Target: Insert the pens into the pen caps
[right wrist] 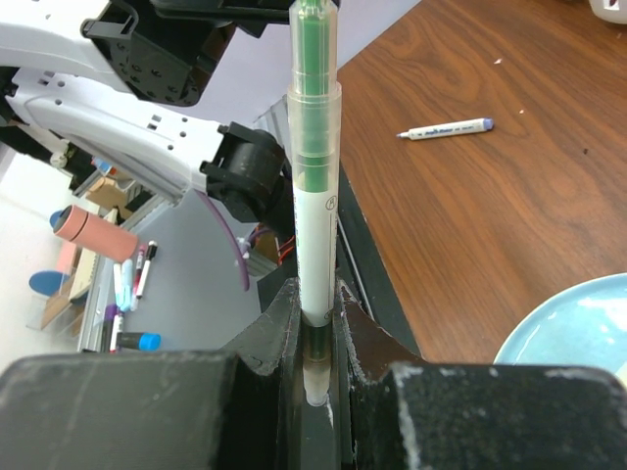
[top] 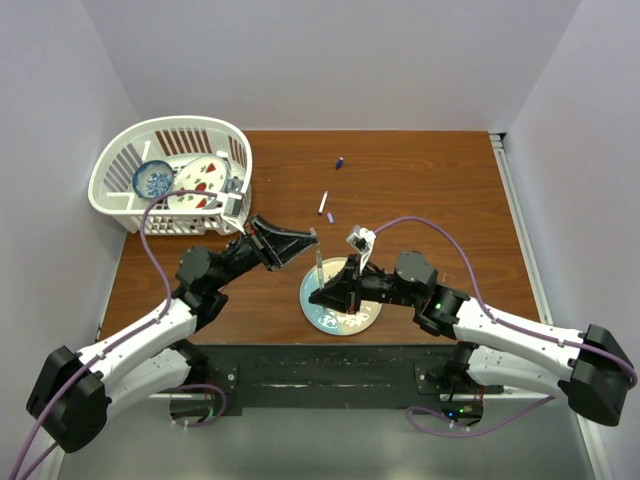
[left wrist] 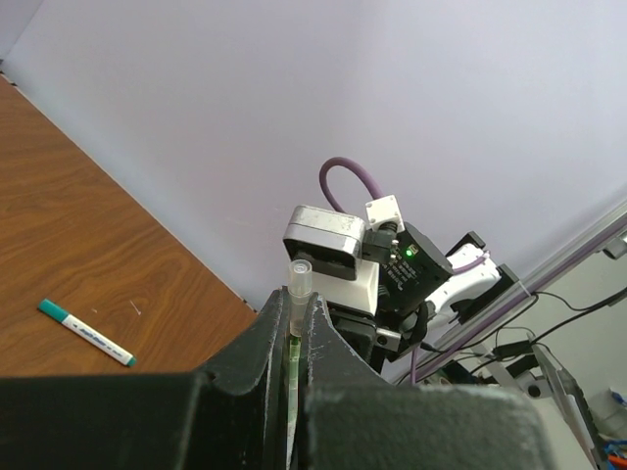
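My right gripper [top: 322, 288] [right wrist: 315, 323] is shut on the lower end of a white pen [right wrist: 315, 245] [top: 319, 265] whose upper part is clear with a green core. It holds the pen upright over the round blue plate [top: 345, 322]. My left gripper [top: 313, 238] [left wrist: 297, 313] is shut on a slim clear pen cap with green inside [left wrist: 297, 279], right at the pen's far end. The pen sits inside the cap. An uncapped white pen [top: 323, 202] [right wrist: 446, 128] lies on the table beyond. A purple cap [top: 330, 216] and a blue cap [top: 340, 162] lie near it.
A white basket [top: 120, 200] holding a blue patterned bowl [top: 153, 178] and a plate stands at the back left. The blue plate's rim [right wrist: 578, 323] shows in the right wrist view. A white pen with a teal cap [left wrist: 86, 333] lies on the wood in the left wrist view.
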